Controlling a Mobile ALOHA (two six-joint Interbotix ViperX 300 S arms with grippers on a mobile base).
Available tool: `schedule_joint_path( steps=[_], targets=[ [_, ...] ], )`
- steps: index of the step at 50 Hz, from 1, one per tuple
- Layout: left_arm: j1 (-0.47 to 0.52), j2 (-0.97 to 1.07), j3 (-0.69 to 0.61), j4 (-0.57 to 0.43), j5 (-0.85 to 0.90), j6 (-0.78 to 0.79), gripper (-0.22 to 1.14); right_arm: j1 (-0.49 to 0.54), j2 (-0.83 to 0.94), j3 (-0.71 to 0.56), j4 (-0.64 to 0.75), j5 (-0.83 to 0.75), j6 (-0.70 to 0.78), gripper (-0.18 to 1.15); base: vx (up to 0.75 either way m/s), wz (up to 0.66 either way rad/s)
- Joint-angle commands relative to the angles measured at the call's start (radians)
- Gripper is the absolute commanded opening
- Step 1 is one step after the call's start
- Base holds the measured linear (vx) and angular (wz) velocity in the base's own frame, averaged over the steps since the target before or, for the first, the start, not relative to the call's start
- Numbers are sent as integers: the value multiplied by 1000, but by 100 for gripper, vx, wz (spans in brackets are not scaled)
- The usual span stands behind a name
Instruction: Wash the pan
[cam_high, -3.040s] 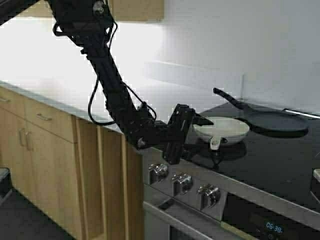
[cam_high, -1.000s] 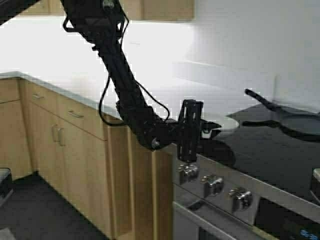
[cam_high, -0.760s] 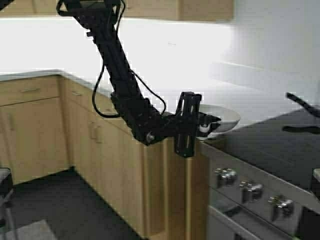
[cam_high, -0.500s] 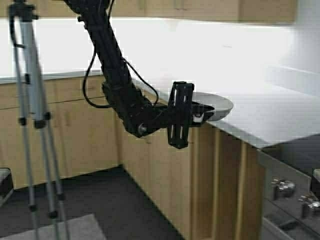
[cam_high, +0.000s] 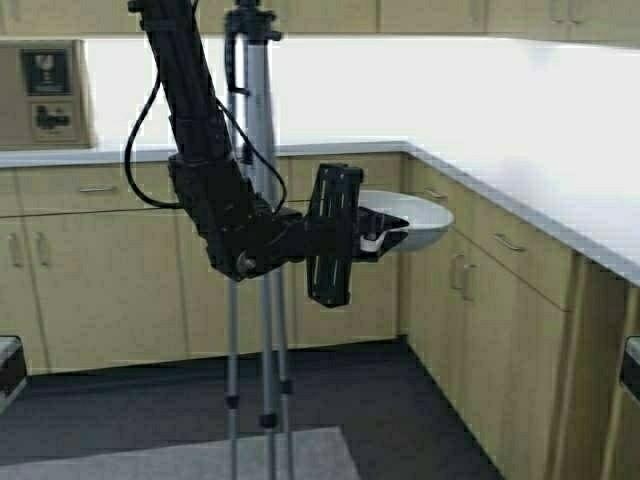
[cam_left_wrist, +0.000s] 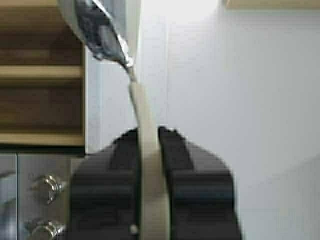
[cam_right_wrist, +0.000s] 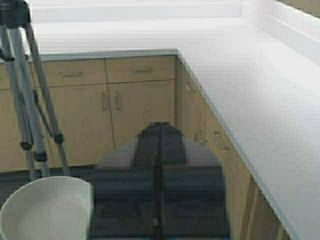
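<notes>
My left gripper (cam_high: 388, 232) is shut on the short handle of the small cream-white pan (cam_high: 418, 218). It holds the pan level in the air, in front of the corner cabinets and clear of the counter. In the left wrist view the pale handle (cam_left_wrist: 149, 165) runs between the closed fingers (cam_left_wrist: 176, 160) up to the pan body (cam_left_wrist: 102, 27). My right gripper (cam_right_wrist: 160, 129) is shut and empty. Its wrist view shows the pan's white bowl (cam_right_wrist: 45, 210) beside it.
A grey tripod (cam_high: 252, 200) stands on the dark floor just behind my left arm and also shows in the right wrist view (cam_right_wrist: 30, 100). An L-shaped white counter (cam_high: 540, 180) tops the wooden cabinets (cam_high: 90, 270). A tan box (cam_high: 45, 92) sits on the counter at far left.
The robot has turned left away from the stove, which has left the view to the right. The tripod and corner cabinets have come into view. The pan stays in my left gripper.
</notes>
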Motion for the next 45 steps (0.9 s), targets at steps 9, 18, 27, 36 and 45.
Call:
schedule_joint_path(
  steps=[9, 18, 27, 36, 45],
  targets=[
    [-3, -46, 11, -17, -63, 37, 2, 0, 9, -21, -3, 0, -23, 6, 6, 41],
    [-3, -63, 28, -18, -63, 38, 2, 0, 17, -15, -3, 0, -23, 6, 6, 48],
    [-3, -89, 55, -18, -64, 38, 2, 0, 34, -12, -3, 0, -23, 6, 7, 53],
    [-5, -104, 78, -18, -69, 38, 2, 0, 41, -9, -3, 0, -23, 6, 6, 51],
    [-5, -115, 94, -17, -72, 40, 2, 2, 41, -15, -3, 0, -25, 6, 7, 51]
  ],
)
